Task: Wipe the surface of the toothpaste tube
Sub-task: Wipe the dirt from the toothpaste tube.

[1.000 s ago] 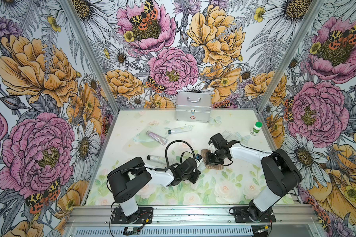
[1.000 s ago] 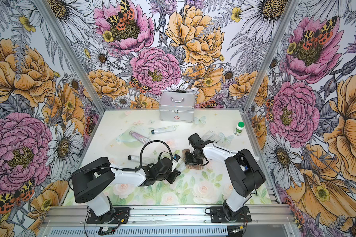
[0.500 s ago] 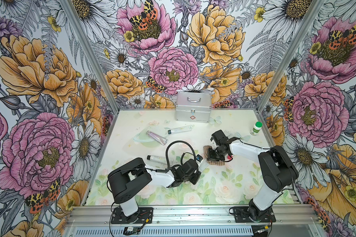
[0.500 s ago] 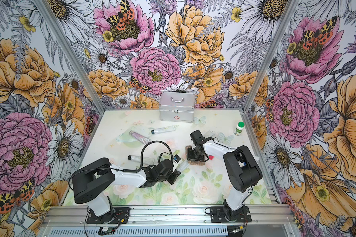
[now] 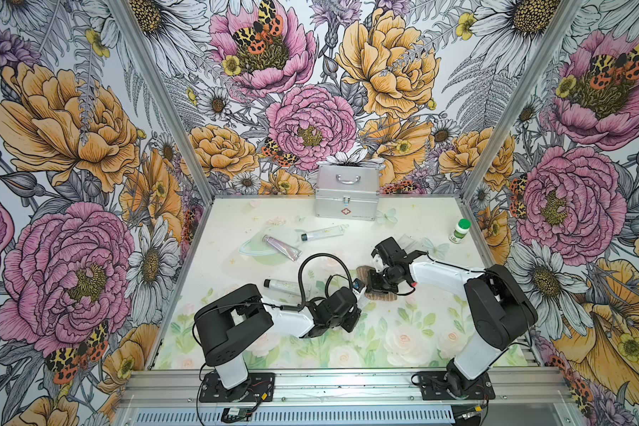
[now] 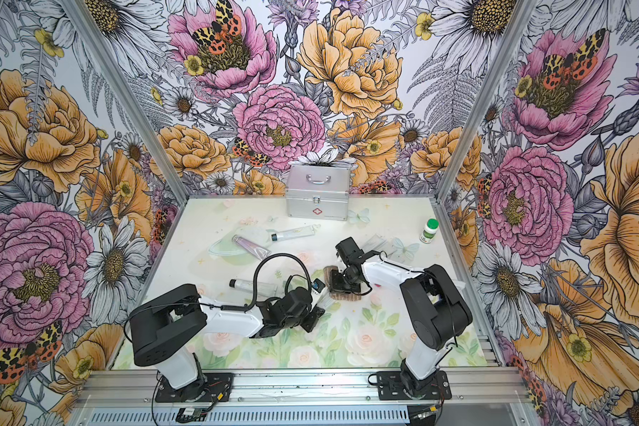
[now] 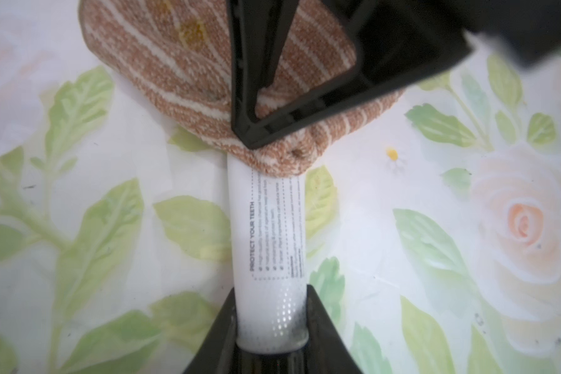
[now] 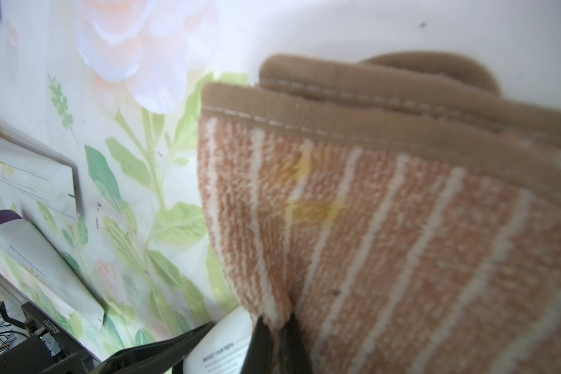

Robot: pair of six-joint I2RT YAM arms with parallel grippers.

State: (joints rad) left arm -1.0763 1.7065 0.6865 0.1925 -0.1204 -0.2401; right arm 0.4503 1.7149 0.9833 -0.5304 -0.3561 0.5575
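Note:
My left gripper (image 7: pixel 271 291) is shut on the cap end of a white toothpaste tube (image 7: pixel 269 233) printed with small text, which lies low over the table. An orange-brown striped cloth (image 7: pixel 175 64) covers the tube's far end. My right gripper (image 8: pixel 274 327) is shut on a fold of that cloth (image 8: pixel 402 243) and presses it onto the tube (image 8: pixel 221 349). In both top views the two grippers meet mid-table: left gripper (image 5: pixel 361 295), right gripper (image 5: pixel 374 286), cloth (image 5: pixel 386 295). The tube's far end is hidden under the cloth.
Another white tube with a dark cap (image 5: pixel 285 284) lies just left of my left wrist. Farther back are a pink tube (image 5: pixel 281 248) on clear plastic, a white tube (image 5: pixel 321 233), a silver first-aid case (image 5: pixel 346 195) and a green-capped bottle (image 5: pixel 460 231).
My right gripper carried the cloth toward the back of the table and then brought it forward again along the tube. The left gripper has kept its hold and barely moved.

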